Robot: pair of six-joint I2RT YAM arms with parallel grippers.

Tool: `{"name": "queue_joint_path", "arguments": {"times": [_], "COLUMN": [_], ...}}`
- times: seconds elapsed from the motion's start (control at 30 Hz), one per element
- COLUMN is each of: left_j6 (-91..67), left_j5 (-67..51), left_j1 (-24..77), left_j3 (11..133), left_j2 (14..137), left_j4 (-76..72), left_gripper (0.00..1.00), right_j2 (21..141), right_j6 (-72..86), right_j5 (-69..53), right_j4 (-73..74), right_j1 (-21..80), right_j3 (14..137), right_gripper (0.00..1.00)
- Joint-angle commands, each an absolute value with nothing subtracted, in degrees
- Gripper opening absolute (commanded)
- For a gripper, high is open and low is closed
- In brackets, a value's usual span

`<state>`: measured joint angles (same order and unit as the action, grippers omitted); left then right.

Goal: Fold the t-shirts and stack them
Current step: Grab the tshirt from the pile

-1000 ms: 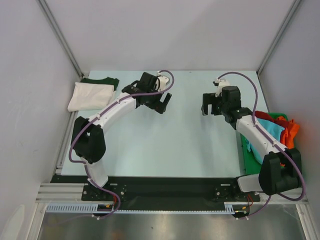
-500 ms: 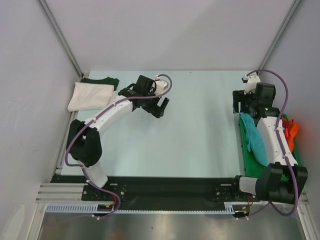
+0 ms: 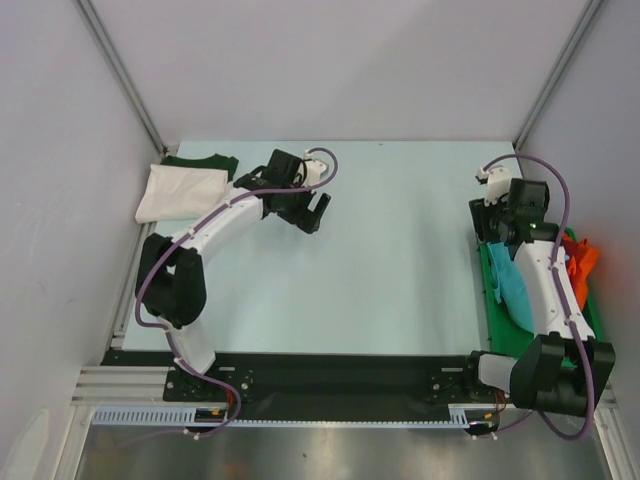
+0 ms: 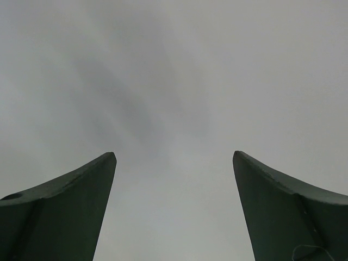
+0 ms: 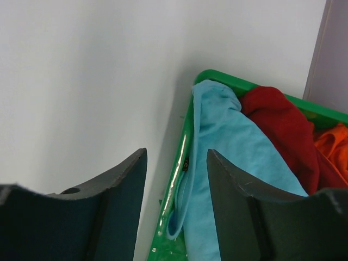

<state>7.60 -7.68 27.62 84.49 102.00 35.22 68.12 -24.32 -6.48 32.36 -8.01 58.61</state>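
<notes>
The right gripper (image 5: 176,152), jaws partly apart and empty, hangs over the rim of the flat green plastic tray (image 5: 220,77) where the soft turquoise cloth t-shirt (image 5: 234,141) lies heaped against a red cloth t-shirt (image 5: 280,128), so closing here could pinch rim with cloth.
</notes>
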Motion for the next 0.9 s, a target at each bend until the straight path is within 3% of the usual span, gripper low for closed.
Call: {"name": "queue_joint_path", "arguments": {"times": [0.0, 0.17, 0.4, 0.6, 0.73, 0.87], "left_j6": [8.44, 8.88, 9.93, 9.93, 9.67, 9.67], "left_j5": [-7.39, -6.68, -3.96, -3.87, -3.60, -3.60], "left_j1": [28.21, 29.35, 31.02, 31.73, 31.73, 31.73], "left_j3": [85.08, 84.02, 83.58, 83.41, 83.85, 84.46], "left_j2": [100.63, 100.55, 100.11, 100.11, 100.72, 101.16], "left_j4": [34.72, 34.37, 34.10, 34.01, 34.01, 34.28], "left_gripper": [0.94, 0.94, 0.95, 0.96, 0.96, 0.96], "right_j2": [71.53, 75.14, 79.54, 82.79, 83.67, 84.29], "right_j6": [-25.66, -27.50, -27.51, -28.04, -27.42, -27.16], "right_j5": [-6.15, -4.75, -4.66, -4.92, -5.01, -4.13], "right_j4": [29.54, 27.43, 25.05, 23.73, 23.03, 21.89], "right_j1": [-8.52, -8.79, -9.14, -9.32, -9.67, -9.93], "right_j3": [58.10, 57.74, 58.18, 58.88, 59.15, 58.71], "right_gripper": [0.53, 0.63, 0.65, 0.57, 0.46, 0.46]}}
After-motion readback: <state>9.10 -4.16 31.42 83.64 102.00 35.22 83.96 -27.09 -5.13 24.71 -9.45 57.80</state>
